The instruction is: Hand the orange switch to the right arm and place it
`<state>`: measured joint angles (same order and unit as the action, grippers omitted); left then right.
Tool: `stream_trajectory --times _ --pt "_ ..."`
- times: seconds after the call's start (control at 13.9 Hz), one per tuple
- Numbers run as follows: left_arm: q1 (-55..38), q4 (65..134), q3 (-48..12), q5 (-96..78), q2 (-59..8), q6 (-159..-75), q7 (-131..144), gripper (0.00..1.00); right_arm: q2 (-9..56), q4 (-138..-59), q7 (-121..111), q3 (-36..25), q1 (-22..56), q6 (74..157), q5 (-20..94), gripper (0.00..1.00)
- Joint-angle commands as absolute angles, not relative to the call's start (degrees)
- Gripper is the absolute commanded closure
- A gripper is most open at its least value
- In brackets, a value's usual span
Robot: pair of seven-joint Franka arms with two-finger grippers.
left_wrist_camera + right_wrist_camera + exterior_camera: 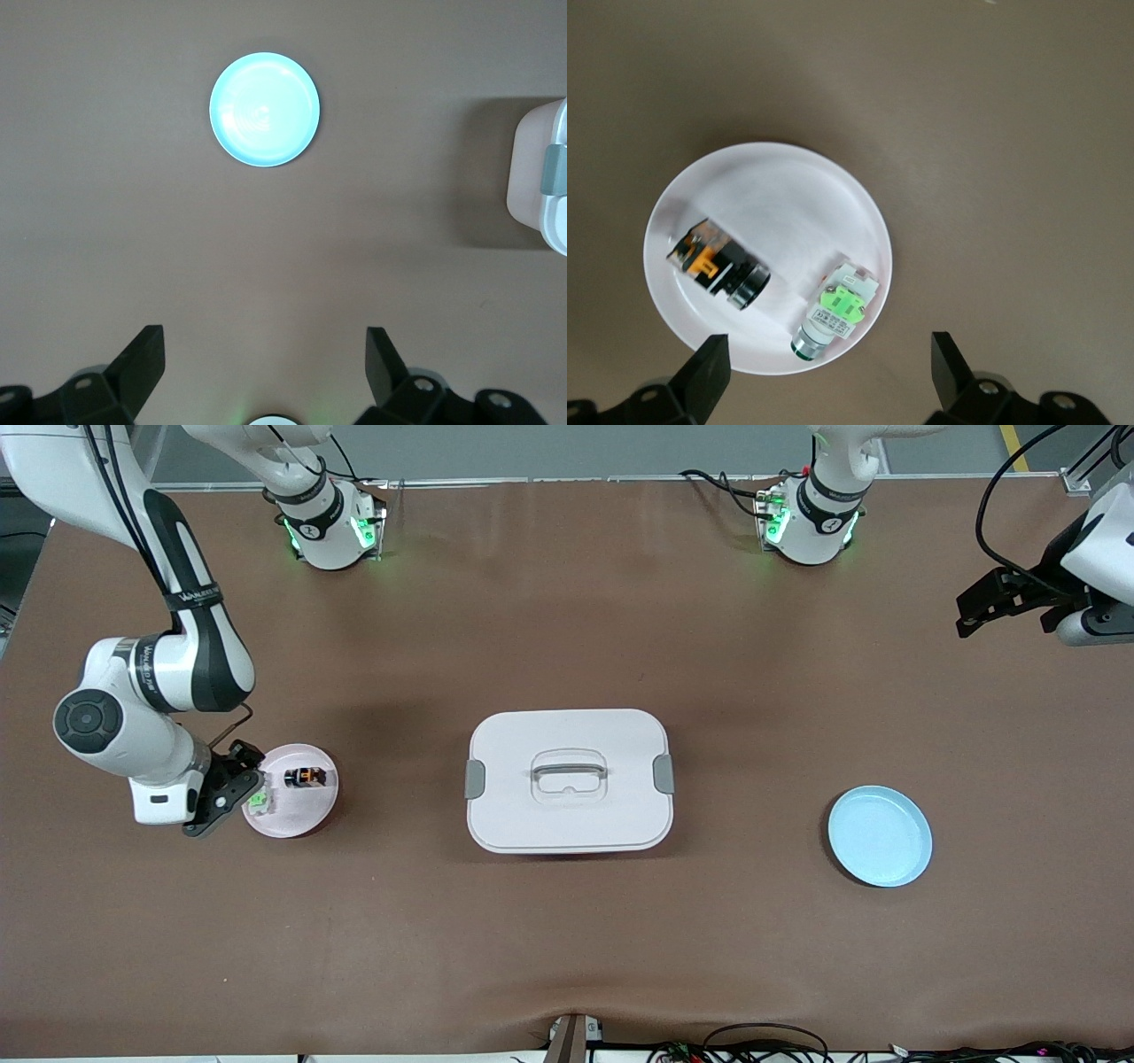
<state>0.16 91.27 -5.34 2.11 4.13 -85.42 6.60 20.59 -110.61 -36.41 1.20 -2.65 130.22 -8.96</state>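
Observation:
The orange switch (306, 777) (713, 264), a small black block with an orange middle, lies on its side in a pink plate (301, 815) (780, 204) toward the right arm's end of the table. My right gripper (232, 790) (828, 363) stands open over the plate's rim, beside a green switch (258, 801) (837, 305). It holds nothing. My left gripper (979, 607) (266, 354) is open and empty, up over bare table at the left arm's end.
A white lidded box (567, 779) (540, 177) with grey clips sits mid-table. A light blue plate (880, 835) (264, 109) with nothing in it lies toward the left arm's end. Cables run along the table edge nearest the front camera.

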Motion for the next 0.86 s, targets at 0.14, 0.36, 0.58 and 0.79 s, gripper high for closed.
stream_trajectory --times 0.14,0.36,0.58,0.79 --pt "0.4 90.7 -5.2 1.2 4.9 -83.8 5.7 0.0 19.0 -111.2 -9.2 1.8 -4.0 130.4 -8.9 0.0" --pt "0.4 90.8 -5.2 1.2 4.6 -83.8 5.8 0.0 19.0 -110.9 4.1 2.0 -4.1 130.3 -8.6 0.0" --pt "0.4 90.8 -5.3 1.2 4.8 -83.8 5.8 0.0 19.1 -108.1 4.6 2.1 -4.0 129.2 -8.6 0.0" --pt "0.4 90.7 -5.4 1.2 4.8 -83.8 5.8 0.0 19.0 -101.1 4.6 2.4 -3.5 119.5 -8.5 0.0"
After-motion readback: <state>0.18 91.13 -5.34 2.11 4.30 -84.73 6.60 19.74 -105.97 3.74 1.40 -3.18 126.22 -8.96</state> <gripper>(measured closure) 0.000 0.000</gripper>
